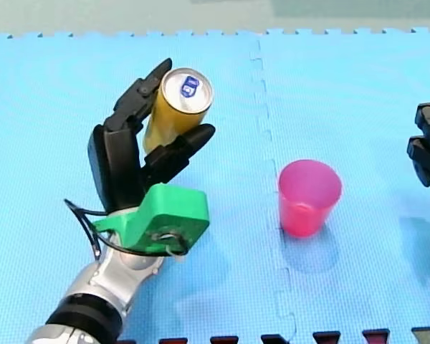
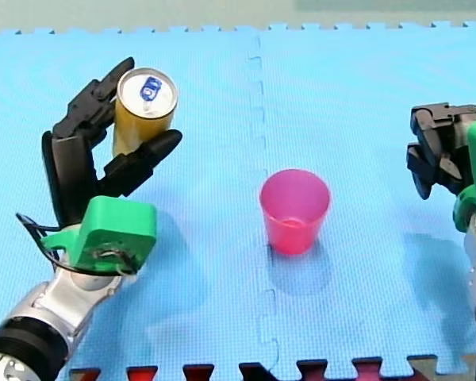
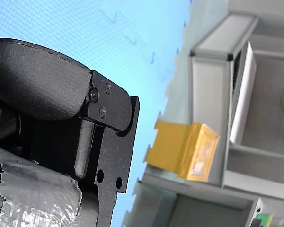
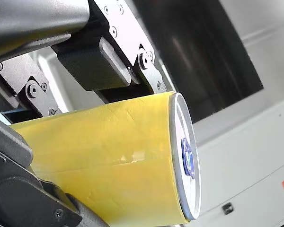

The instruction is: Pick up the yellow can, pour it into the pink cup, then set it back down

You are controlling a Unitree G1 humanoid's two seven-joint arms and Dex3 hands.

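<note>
Fingers (image 1: 190,141) of the left hand (image 1: 125,165) clamp the yellow can (image 1: 165,115) around its mid-body, left of the pink cup (image 1: 308,197) and apart from it. Thin, light, slick metal (probably dents if squeezed). The right hand (image 2: 436,151), curled and empty, is at the foam mat's (image 1: 344,93) right edge.

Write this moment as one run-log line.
left hand: grips yellow can, top up | pink cup: upright on mat, apart from can | right hand: shut, at right side
</note>
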